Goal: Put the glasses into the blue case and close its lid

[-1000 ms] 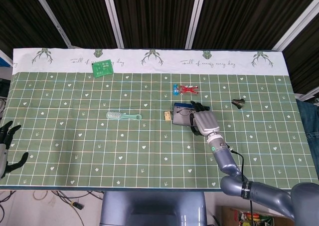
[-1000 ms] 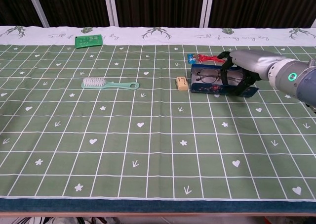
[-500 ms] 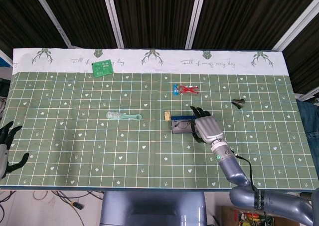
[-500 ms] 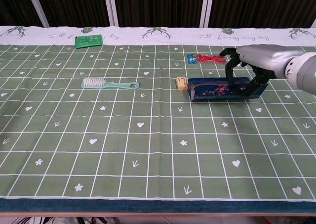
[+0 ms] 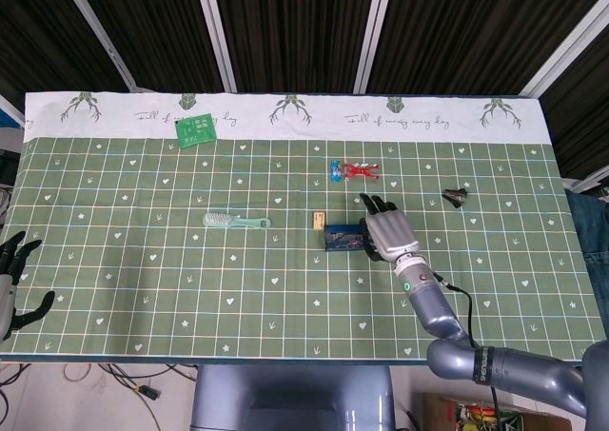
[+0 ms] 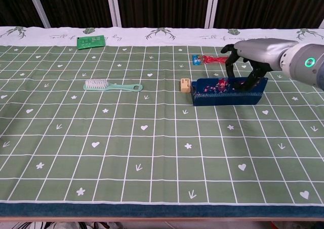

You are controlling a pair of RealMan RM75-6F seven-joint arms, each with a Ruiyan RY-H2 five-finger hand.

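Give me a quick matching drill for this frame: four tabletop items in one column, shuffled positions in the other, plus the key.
Items:
1. blue case
2. brush
3. green card
4. black clip

Places:
A. far left, at the white border of the cloth
B. under the fingers of the right hand, lid down
C. right of the hand, alone on the green grid
D. left of centre, handle pointing right

Pairs: 1-B, 2-D, 3-A, 4-C
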